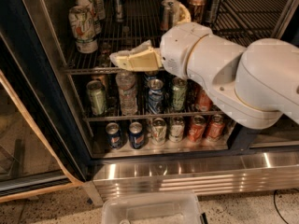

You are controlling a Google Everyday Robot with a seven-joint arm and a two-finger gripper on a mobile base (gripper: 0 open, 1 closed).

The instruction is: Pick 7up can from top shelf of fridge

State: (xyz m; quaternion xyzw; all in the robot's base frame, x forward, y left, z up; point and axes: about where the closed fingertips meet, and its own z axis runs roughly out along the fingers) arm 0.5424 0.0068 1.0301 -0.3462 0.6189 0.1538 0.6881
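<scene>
The 7up can (82, 28), tall, whitish with green and red markings, stands at the front left of the top shelf (88, 69), with similar cans behind it. The fridge (28, 78) is open, its dark frame on the left. My gripper (120, 57), with cream-coloured fingers, sits at the top shelf's front rail, to the right of and a little below the 7up can, apart from it. It holds nothing that I can see. My bulky white arm (233, 78) hides the right side of the shelves.
Slim silver cans (169, 10) and dark cans stand further right on the top shelf. The middle rack holds a green can (96, 97), a clear bottle (126, 91) and more cans. The bottom rack holds blue and red cans. A ribbed steel panel (187, 174) and a plastic bin (152, 209) lie below.
</scene>
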